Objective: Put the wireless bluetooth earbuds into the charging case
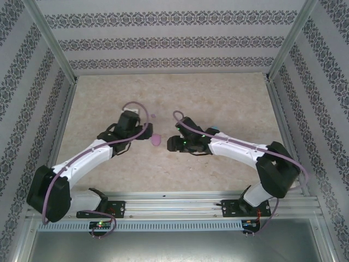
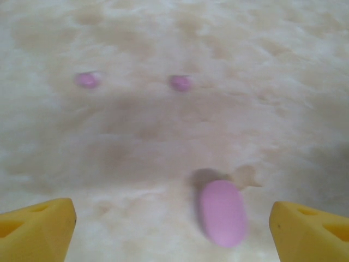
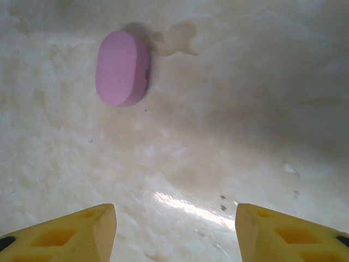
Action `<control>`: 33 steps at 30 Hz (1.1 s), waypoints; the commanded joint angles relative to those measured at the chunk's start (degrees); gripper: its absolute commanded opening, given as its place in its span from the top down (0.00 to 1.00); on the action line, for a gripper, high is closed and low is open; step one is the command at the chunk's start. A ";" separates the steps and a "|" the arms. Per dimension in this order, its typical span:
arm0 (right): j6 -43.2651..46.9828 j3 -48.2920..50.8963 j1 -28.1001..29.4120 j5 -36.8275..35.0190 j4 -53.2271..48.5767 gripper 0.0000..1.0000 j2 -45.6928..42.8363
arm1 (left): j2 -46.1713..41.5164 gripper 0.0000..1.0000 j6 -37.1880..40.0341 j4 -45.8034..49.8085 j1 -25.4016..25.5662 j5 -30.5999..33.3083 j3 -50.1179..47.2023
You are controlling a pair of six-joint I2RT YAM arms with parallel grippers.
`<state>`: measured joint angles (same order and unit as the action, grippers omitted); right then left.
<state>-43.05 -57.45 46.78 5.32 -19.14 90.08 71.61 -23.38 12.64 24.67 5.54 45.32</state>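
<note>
A pink oval charging case (image 2: 222, 212) lies on the table with its lid looking shut. It sits between my open left gripper's (image 2: 174, 236) yellow fingers (image 2: 38, 232), nearer the right one and touching neither. Two small pink earbuds (image 2: 87, 80) (image 2: 180, 83) lie loose farther ahead. From above, the case (image 1: 156, 140) rests between my left gripper (image 1: 145, 131) and my right gripper (image 1: 170, 143), and one earbud (image 1: 153, 115) lies behind it. My right gripper (image 3: 174, 232) is open and empty, with the case (image 3: 122, 67) ahead of it to the left.
A light blue object (image 1: 214, 129) peeks out behind my right arm. The beige table (image 1: 218, 98) is enclosed by patterned walls and metal frame posts (image 1: 52, 46). A brown stain (image 3: 177, 38) marks the surface next to the case.
</note>
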 commanded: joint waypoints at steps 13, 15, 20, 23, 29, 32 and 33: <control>4.42 -27.03 8.26 -9.71 -16.70 0.32 25.11 | -9.60 0.11 1.50 5.08 -16.43 -14.42 -7.36; 4.38 -28.40 8.11 -10.37 -17.87 0.31 26.46 | -9.87 0.11 1.49 4.64 -16.80 -14.84 -8.03; 3.95 -31.37 7.97 -10.11 -19.50 0.30 29.88 | -10.03 0.11 1.40 3.52 -17.38 -15.70 -9.27; 3.76 -32.87 7.97 -9.47 -19.08 0.31 31.79 | -10.00 0.11 1.40 2.96 -17.64 -16.20 -9.55; 3.62 -37.12 7.03 -8.94 -19.76 0.32 35.51 | -10.31 0.11 1.75 2.62 -18.14 -16.86 -10.30; 3.41 -38.53 6.02 -8.63 -19.89 0.34 36.73 | -10.98 0.11 1.76 1.96 -18.25 -16.96 -11.11; 3.36 -38.95 5.72 -8.64 -20.03 0.34 37.01 | -11.31 0.11 1.67 1.82 -18.38 -16.90 -11.45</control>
<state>-39.44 -94.39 53.82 -3.14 -38.57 125.14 61.71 -22.85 15.92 7.35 -10.55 35.09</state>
